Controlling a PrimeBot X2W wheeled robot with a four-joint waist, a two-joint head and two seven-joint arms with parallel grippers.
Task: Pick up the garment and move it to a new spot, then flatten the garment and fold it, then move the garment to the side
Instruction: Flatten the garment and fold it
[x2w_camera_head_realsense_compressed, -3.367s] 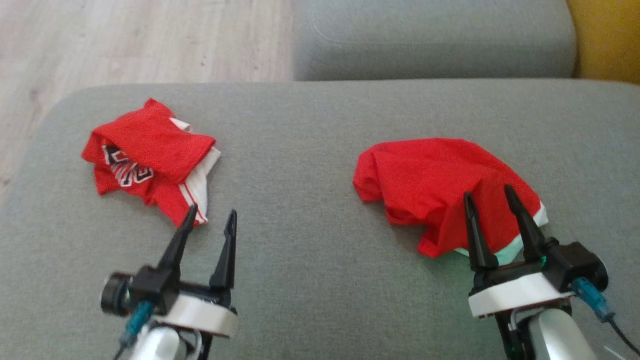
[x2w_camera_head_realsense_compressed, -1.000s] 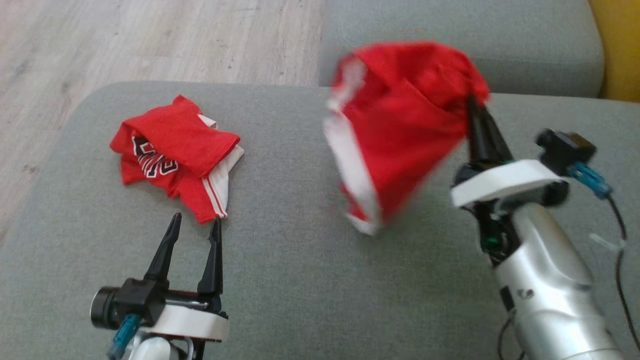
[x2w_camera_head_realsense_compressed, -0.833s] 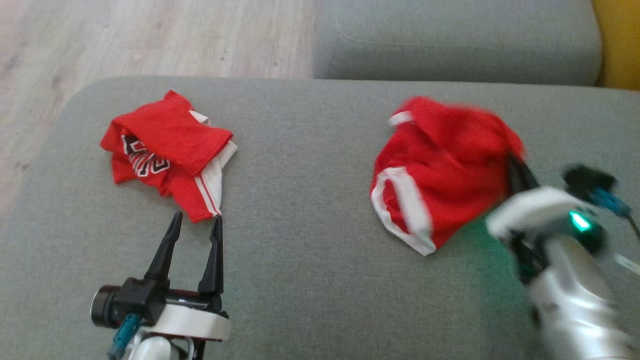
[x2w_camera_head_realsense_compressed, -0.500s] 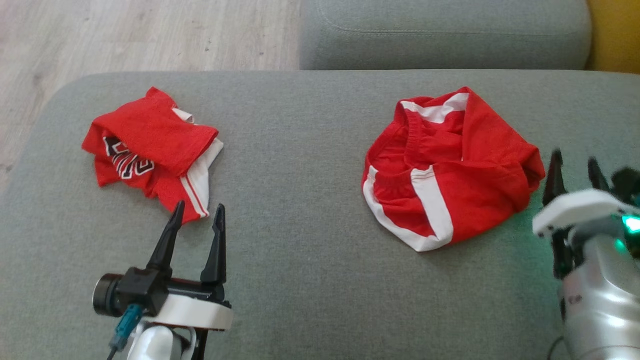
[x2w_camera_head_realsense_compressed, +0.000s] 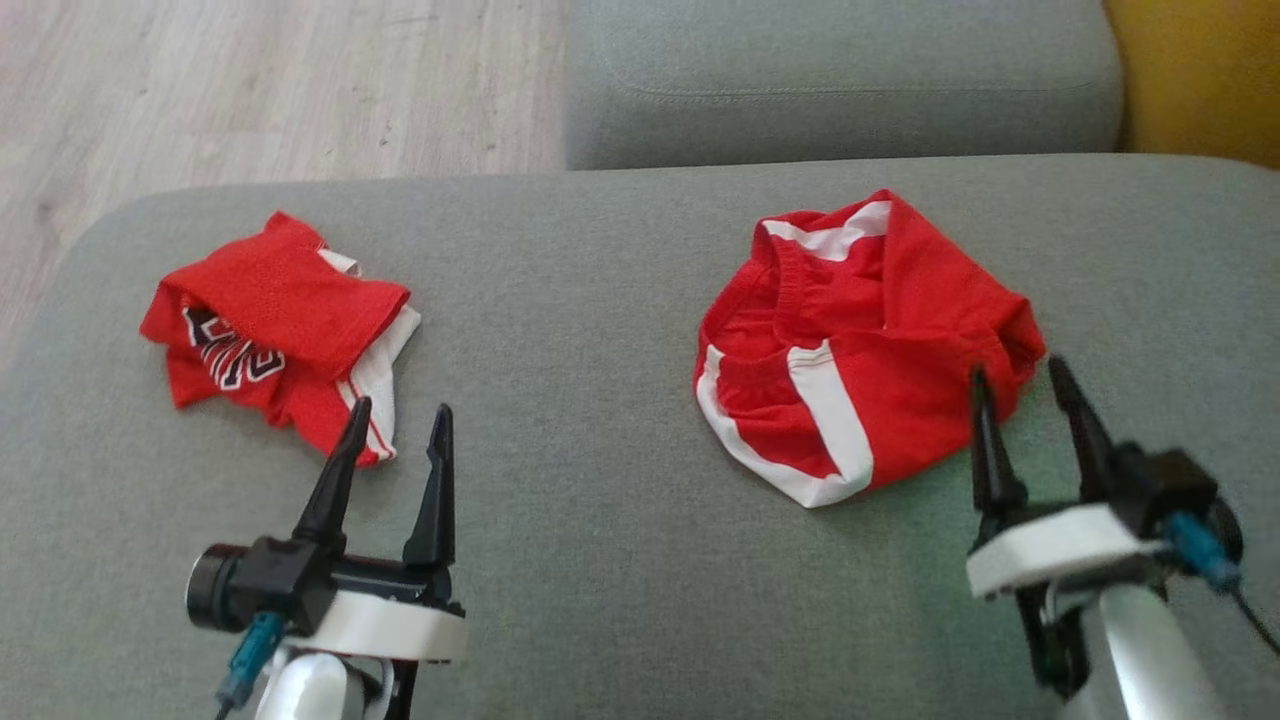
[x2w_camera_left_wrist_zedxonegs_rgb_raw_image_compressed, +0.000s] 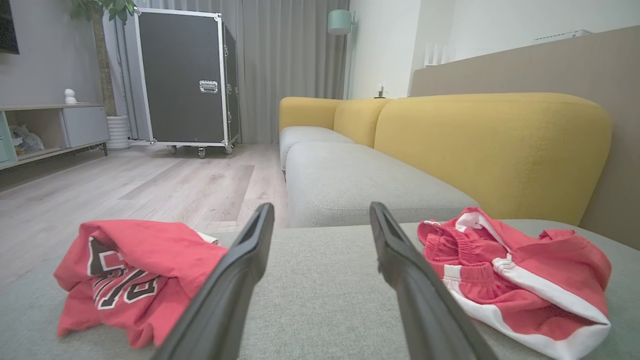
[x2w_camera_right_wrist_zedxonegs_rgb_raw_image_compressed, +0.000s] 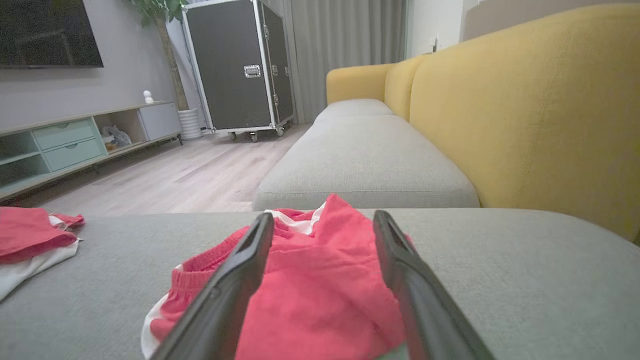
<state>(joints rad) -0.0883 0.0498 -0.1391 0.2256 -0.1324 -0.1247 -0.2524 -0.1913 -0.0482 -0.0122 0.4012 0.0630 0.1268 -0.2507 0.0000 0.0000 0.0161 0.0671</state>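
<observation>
The garment, red shorts (x2w_camera_head_realsense_compressed: 860, 340) with white side stripes, lies crumpled on the right half of the grey sofa cushion (x2w_camera_head_realsense_compressed: 580, 560). My right gripper (x2w_camera_head_realsense_compressed: 1016, 367) stands open just in front of the shorts' near right edge, holding nothing; in the right wrist view the shorts (x2w_camera_right_wrist_zedxonegs_rgb_raw_image_compressed: 310, 290) lie beyond and between its fingers (x2w_camera_right_wrist_zedxonegs_rgb_raw_image_compressed: 324, 215). My left gripper (x2w_camera_head_realsense_compressed: 402, 406) is open and empty near the cushion's front left. In its wrist view the left gripper (x2w_camera_left_wrist_zedxonegs_rgb_raw_image_compressed: 321, 206) points at bare cushion, with the shorts (x2w_camera_left_wrist_zedxonegs_rgb_raw_image_compressed: 520, 280) to the right.
A second red garment, a jersey (x2w_camera_head_realsense_compressed: 270, 320) with black-and-white lettering, lies bunched at the left of the cushion, just beyond my left fingertips. Behind are another grey seat cushion (x2w_camera_head_realsense_compressed: 840, 80), a yellow backrest (x2w_camera_head_realsense_compressed: 1200, 80) and wooden floor (x2w_camera_head_realsense_compressed: 250, 90). A black wheeled case (x2w_camera_left_wrist_zedxonegs_rgb_raw_image_compressed: 185, 80) stands far off.
My right gripper, which held the shorts up in the air, let them drop onto the cushion, opened and drew back to their near edge. The left gripper has stayed put; the camera shifted slightly.
</observation>
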